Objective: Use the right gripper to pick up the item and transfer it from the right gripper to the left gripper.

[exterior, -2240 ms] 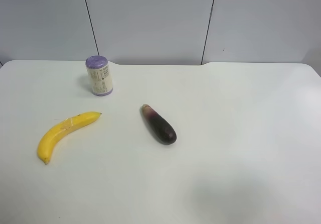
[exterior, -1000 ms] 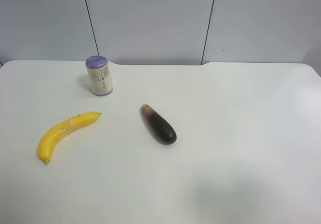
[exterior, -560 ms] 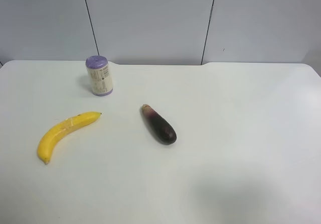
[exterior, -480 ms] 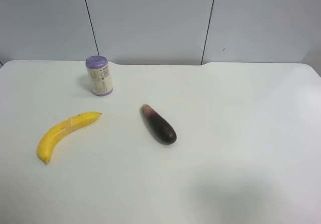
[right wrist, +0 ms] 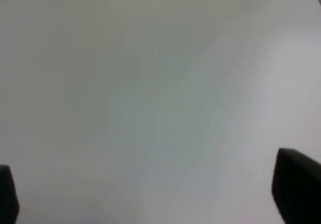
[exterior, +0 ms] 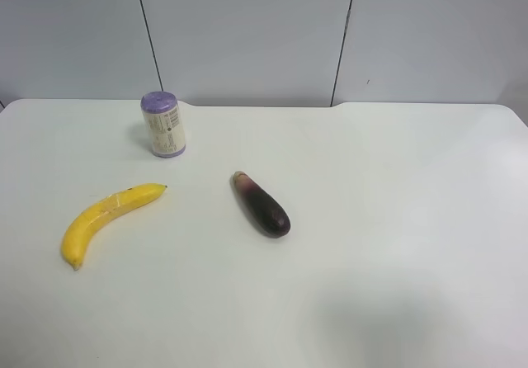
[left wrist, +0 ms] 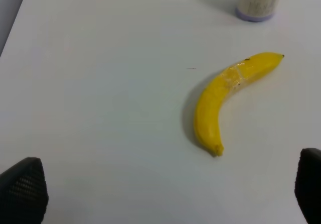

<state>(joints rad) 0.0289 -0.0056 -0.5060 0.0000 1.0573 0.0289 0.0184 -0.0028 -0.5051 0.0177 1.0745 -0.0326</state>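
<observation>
Overhead, we find no arm in the high view, only three things on the white table (exterior: 396, 219). At that view's left lies the banana (exterior: 106, 220), flat on the surface, curved, with its dark tip toward the middle of the table and its blunter end nearer the front edge. Behind it, nearer the back wall, a can (exterior: 162, 125) with a purple lid stands upright, apart from the fruit. Toward the centre lies the eggplant (exterior: 261, 205), dark purple, angled, well apart from both.

In the left wrist view we see the banana (left wrist: 226, 94) again, resting free with nothing touching it, and the foot of the can (left wrist: 258, 2) beyond its tip. The left gripper (left wrist: 165, 194) shows only as two dark fingertips (left wrist: 22, 194) at opposite edges of the picture, spread wide apart, nothing between them but bare table (left wrist: 100, 83).

The right wrist view gives us plain table (right wrist: 150, 83). The right gripper (right wrist: 150, 191) likewise shows two black fingers (right wrist: 296, 184) far apart, holding nothing.
</observation>
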